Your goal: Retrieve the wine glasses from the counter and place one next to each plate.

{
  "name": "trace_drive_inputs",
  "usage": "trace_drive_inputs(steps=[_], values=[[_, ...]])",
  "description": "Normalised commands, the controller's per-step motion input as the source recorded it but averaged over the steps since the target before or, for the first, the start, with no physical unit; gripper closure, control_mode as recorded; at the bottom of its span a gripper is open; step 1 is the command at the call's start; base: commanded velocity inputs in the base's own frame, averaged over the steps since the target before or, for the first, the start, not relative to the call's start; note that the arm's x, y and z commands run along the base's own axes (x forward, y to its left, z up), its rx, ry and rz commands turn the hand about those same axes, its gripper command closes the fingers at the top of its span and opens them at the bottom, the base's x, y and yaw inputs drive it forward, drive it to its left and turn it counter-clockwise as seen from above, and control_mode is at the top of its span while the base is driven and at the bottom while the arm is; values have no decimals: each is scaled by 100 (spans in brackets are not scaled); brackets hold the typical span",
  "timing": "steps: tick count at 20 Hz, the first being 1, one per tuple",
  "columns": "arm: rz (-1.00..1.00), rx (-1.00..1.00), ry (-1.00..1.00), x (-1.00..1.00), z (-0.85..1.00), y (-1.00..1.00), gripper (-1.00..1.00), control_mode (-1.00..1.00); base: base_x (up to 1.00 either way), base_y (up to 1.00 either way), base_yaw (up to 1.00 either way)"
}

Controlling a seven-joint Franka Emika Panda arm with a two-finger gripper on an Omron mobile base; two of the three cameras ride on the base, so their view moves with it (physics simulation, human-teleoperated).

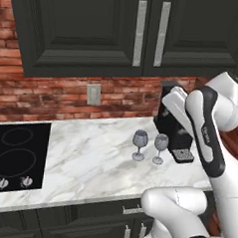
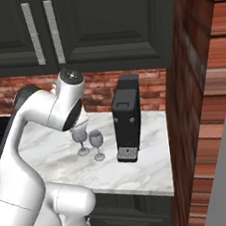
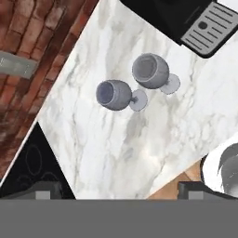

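My gripper (image 3: 119, 188) hangs high above the counter (image 1: 88, 159) with its jaws spread as wide as they go and nothing between them; the two dark fingertips (image 3: 46, 189) stand far apart at the bottom of the hand view, clear of everything. From the left base view my hand shows beside my own forearm, up in front of the coffee machine.

Straight below my hand stand the two wine glasses (image 3: 132, 83), upright on the white marble, close beside each other but not touching. The left glass (image 1: 140, 143) and the right glass (image 1: 160, 147) both rest on their round feet, untouched, toward the right end of the worktop. In the right base view they show just under my hand, the nearer one (image 2: 97, 144) a little in front of the farther one (image 2: 81, 140).

Just right of the glasses sits a black coffee machine (image 2: 126, 117) with a grey drip grille (image 1: 183, 155) at its foot, against the brick wall (image 1: 52, 94). Well to the left, the black cooktop (image 1: 16, 157) is set into the marble. Dark upper cabinets (image 1: 121, 26) hang above, and a grey outlet plate (image 1: 93, 94) is fixed on the brick.
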Motion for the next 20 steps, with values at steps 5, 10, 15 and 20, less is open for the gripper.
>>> trace_drive_inputs(steps=[5,10,15,20], values=[[-42,35,0,0,-35,0,-100,-100,0,0,0],[-38,36,0,0,-36,0,-100,-100,0,0,0],[-29,47,0,-1,-34,-16,-100,-100,0,0,0],[-30,44,0,0,-34,-9,-100,-100,0,0,0]])
